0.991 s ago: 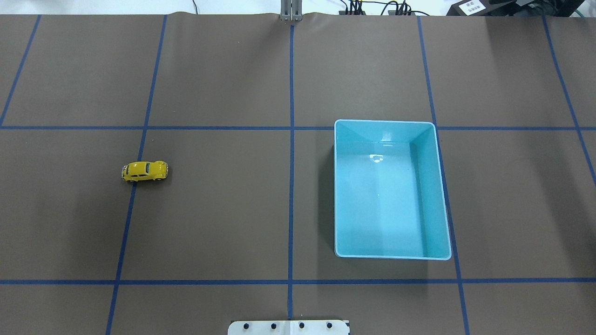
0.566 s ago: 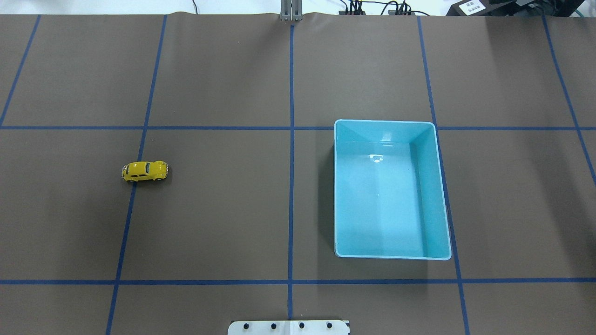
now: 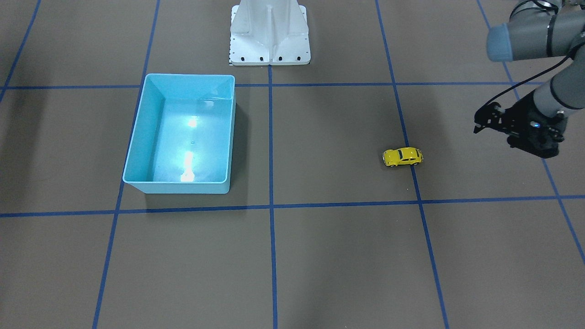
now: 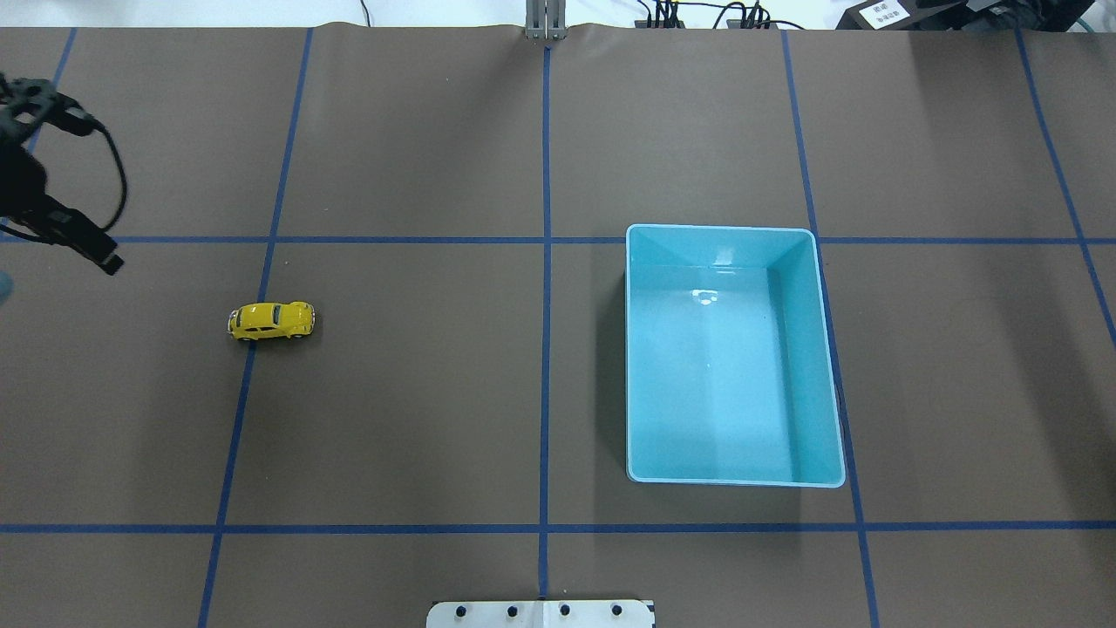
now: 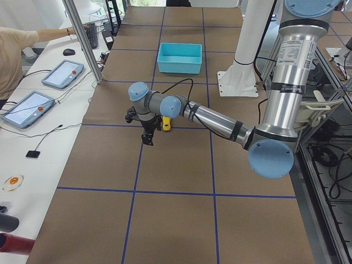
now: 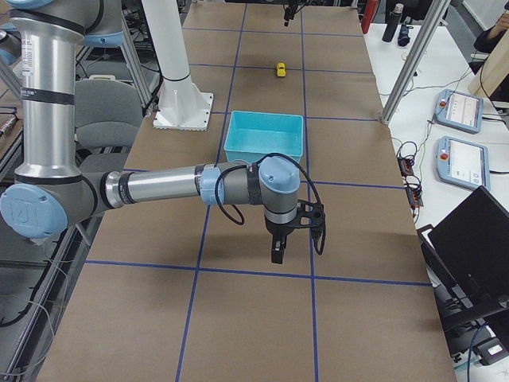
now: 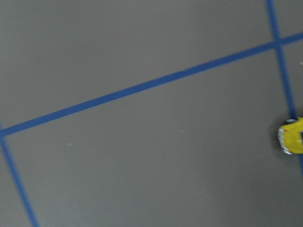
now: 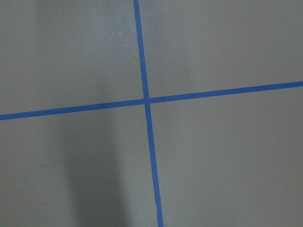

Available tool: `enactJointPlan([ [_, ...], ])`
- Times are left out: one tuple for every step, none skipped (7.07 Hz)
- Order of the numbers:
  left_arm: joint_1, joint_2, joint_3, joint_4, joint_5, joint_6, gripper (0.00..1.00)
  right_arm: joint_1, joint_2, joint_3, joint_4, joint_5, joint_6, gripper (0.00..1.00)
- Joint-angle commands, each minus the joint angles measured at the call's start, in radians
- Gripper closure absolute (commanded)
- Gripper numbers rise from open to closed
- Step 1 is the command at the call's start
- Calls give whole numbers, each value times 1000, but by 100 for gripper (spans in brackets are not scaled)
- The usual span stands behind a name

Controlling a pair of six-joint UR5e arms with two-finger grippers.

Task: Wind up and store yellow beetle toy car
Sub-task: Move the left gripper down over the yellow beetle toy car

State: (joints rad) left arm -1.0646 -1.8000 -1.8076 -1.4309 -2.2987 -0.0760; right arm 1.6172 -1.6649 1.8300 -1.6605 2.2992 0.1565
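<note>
Yellow beetle toy car (image 4: 271, 321) as before, left gripper (image 4: 103, 255) newly in overhead view, fingers' (image 4: 83, 242) state indiscernible

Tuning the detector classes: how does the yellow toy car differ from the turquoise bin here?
Size: the yellow toy car is tiny; the turquoise bin is far larger.
Shape: car is a rounded closed body on wheels; bin is an open, empty rectangle.
Place: car on the robot's left half, bin on its right.
Both rest on the table.
</note>
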Motion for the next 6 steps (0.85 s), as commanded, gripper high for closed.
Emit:
enactJointPlan([
  [194,-125,1,12,153,-5,0,7,-3,9,-10,0,0,0],
  [265,-204,1,99,178,-4,0,9,-1,9,-10,0,0,0],
  [332,-275,-2,178,291,1,0,9,8,11,-11,0,0,0],
  [427,-285,1,191,333,5,0,7,7,26,-12,0,0,0],
  [466,-286,10,190,391,116,0,7,4,31,-12,0,0,0],
  [472,-289,27,188,474,336,0,9,2,34,-12,0,0,0],
])
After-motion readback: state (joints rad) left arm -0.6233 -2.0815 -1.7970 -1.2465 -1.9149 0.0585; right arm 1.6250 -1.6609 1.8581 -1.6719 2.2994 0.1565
